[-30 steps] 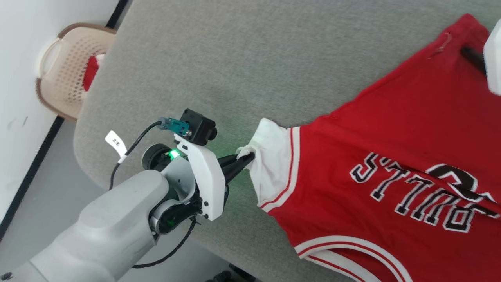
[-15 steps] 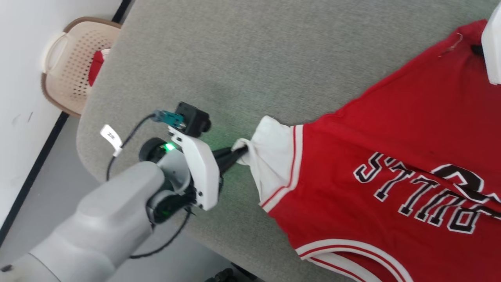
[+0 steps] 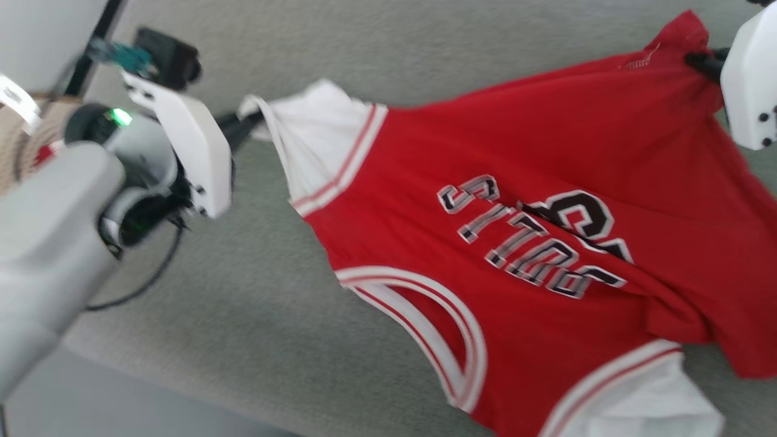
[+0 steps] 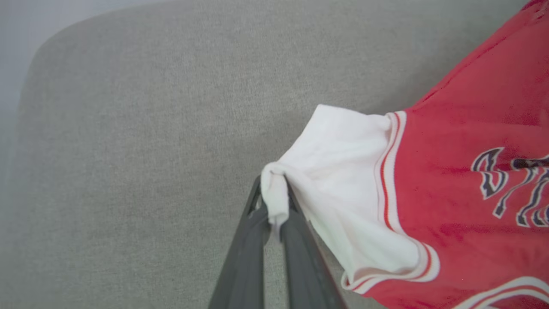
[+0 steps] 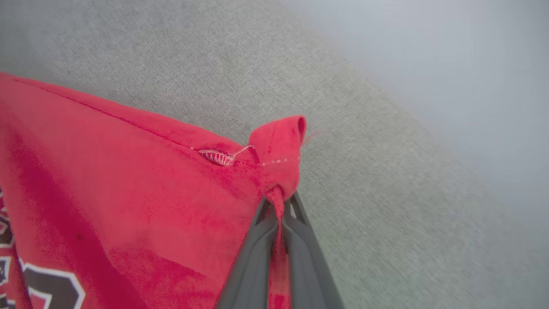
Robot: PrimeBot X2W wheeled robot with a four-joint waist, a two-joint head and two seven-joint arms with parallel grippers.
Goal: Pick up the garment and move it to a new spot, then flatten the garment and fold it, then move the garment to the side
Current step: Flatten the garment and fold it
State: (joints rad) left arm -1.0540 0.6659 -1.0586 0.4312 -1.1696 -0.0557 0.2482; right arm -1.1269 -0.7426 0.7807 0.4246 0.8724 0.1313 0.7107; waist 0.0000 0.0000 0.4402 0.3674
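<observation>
Plainly the first step is in hand: picking the shirt up and carrying it to a new spot. On the grey padded worktop (image 3: 243,340) the shirt (image 3: 516,182) is drawn out between the two hands, red body and chest lettering facing up, with the neckband and the other white sleeve trailing toward the near edge. I cannot tell whether the stretched part is clear of the surface.

The left hand (image 4: 274,201) is clenched on the tip of a white sleeve (image 4: 343,171). The right hand (image 5: 279,201) is clenched on a red corner (image 5: 279,141) with a stitched seam.

Both grips are thin pinches of soft cloth, so I judge the next move needs the hands to travel together, evenly spaced. The shirt should be taut enough not to bunch yet not pulled free, and laid on bare worktop before flattening begins.
</observation>
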